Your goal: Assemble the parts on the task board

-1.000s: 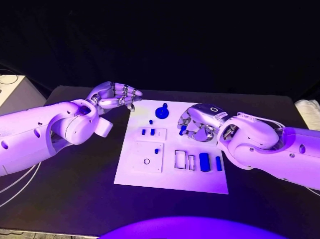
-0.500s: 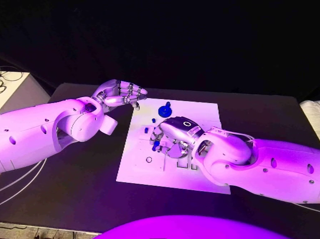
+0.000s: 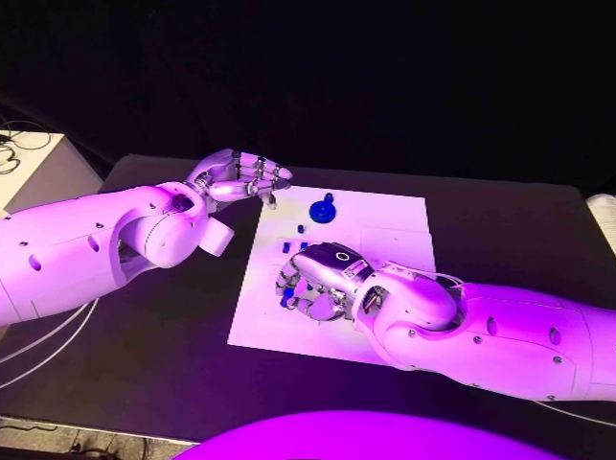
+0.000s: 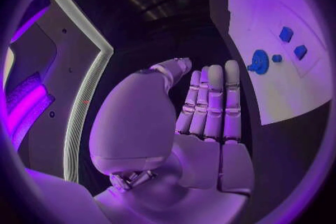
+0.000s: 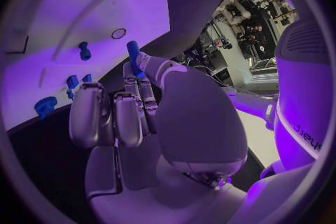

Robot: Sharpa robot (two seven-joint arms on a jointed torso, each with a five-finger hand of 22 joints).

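Here, slim blue peg [image 5: 133, 55] pinched in right robot hand [image 3: 319, 285], flat white task board [image 3: 391, 216]

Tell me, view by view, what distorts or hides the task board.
Head view: the right robot hand and its arm hide the middle of the task board; dark surroundings. Left wrist view: fisheye bends the board's edges beside the left robot hand. Right wrist view: same bending behind the pinched blue part.

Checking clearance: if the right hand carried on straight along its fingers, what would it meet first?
Probably the white task board itself: the right hand pinches a blue peg aimed at it, though depth is unclear.
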